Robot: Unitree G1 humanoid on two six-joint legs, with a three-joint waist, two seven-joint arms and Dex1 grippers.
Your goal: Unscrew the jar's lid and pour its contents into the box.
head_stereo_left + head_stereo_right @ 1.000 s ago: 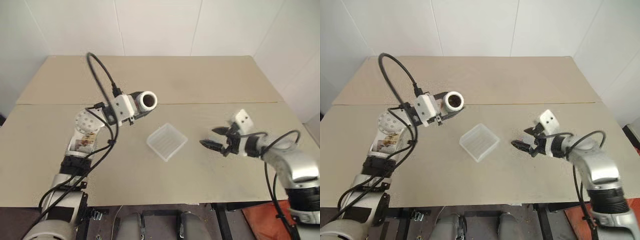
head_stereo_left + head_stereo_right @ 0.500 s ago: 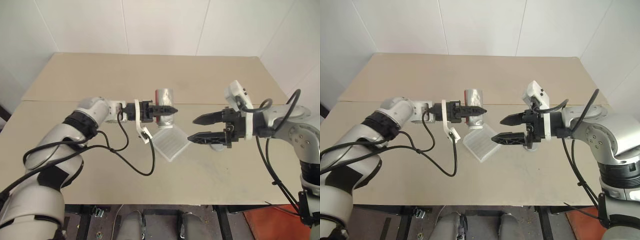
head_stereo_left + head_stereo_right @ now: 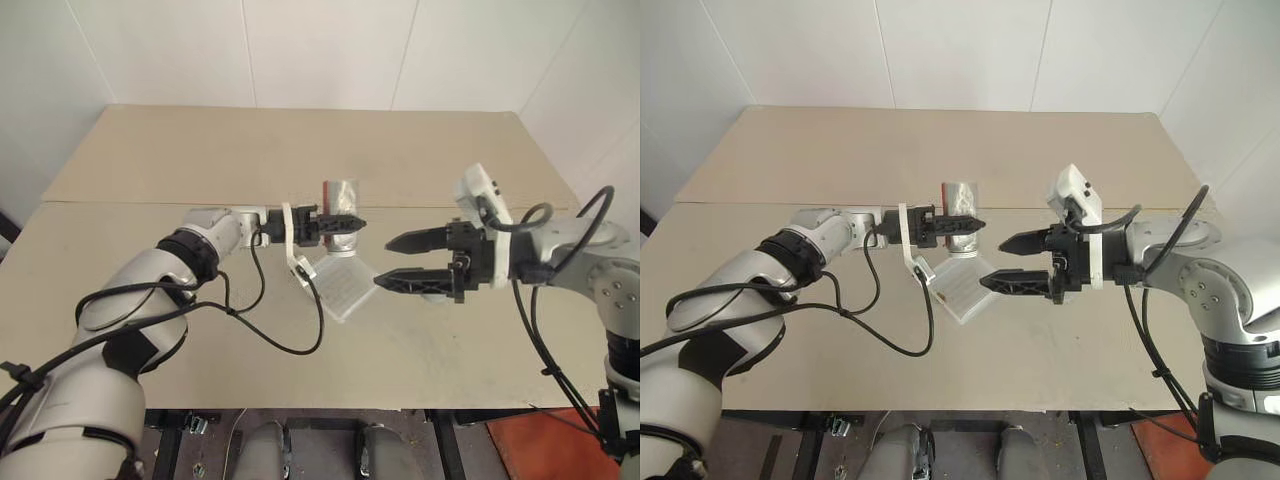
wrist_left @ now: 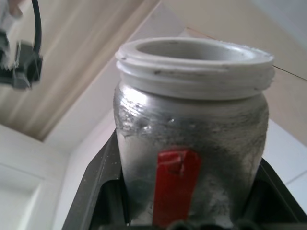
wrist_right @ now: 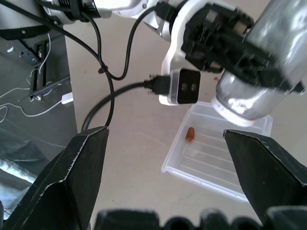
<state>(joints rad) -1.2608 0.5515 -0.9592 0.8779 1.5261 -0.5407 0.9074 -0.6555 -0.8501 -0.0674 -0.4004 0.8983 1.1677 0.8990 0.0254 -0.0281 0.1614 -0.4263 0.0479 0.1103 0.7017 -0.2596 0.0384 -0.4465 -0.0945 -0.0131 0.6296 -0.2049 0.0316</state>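
the left gripper is clamped on the small silvery-grey cylindrical jar with a red stripe, lidless and tipped mouth-down over the shallow square translucent white plastic box. the box sits mid-table on the beige tabletop, holding one tiny brownish bit. at the jar's 4 o'clock, the right gripper gapes wide, empty.

No text, label, brand or number can be read anywhere. The jar bears only a plain red stripe, without letters as far as the close wrist view lets one judge.
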